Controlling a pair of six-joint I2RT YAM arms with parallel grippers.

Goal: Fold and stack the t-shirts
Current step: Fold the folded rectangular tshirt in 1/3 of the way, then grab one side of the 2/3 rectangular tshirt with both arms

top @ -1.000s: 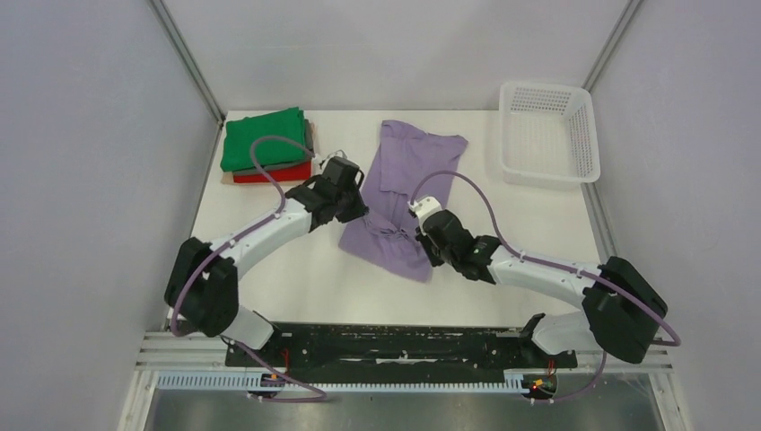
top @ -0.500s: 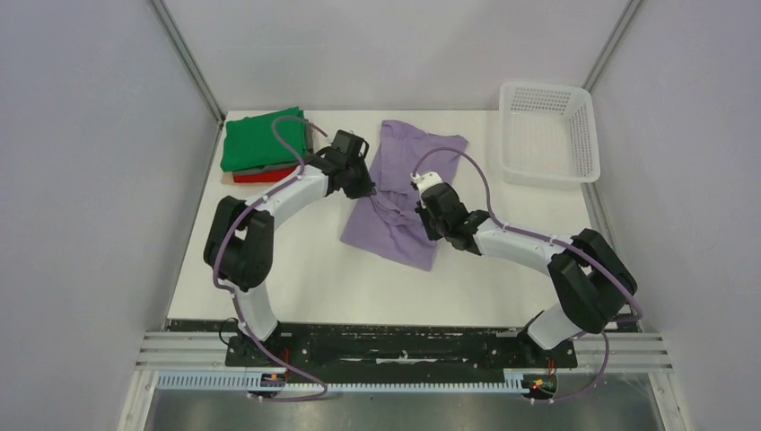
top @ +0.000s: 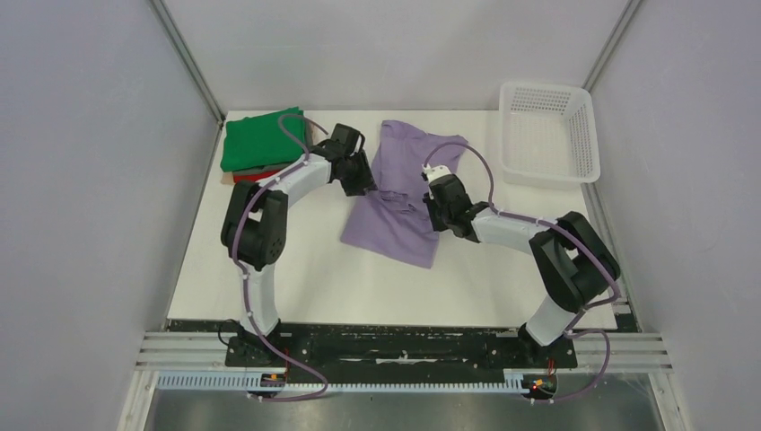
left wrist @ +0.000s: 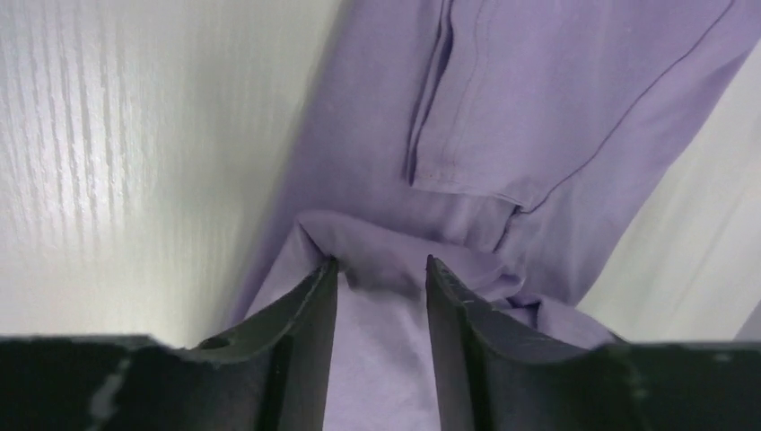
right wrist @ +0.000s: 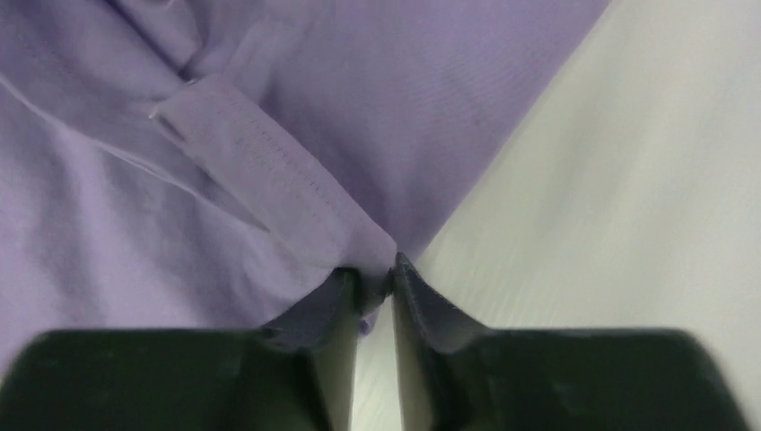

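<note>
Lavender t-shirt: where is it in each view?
Top external: the lavender t-shirt lies mid-table, between the left gripper and the right gripper.
Left wrist: it fills the centre and right, with a fold bunched in the left gripper.
Right wrist: it fills the upper left, with its hem pinched in the right gripper.
Shared landmark: the white table bordering the cloth.

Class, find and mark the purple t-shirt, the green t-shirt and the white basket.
purple t-shirt [top: 390, 232]: top external view, on its lower body panel.
green t-shirt [top: 260, 139]: top external view, on its folded upper face.
white basket [top: 546, 135]: top external view, on its bare mesh floor.
</note>
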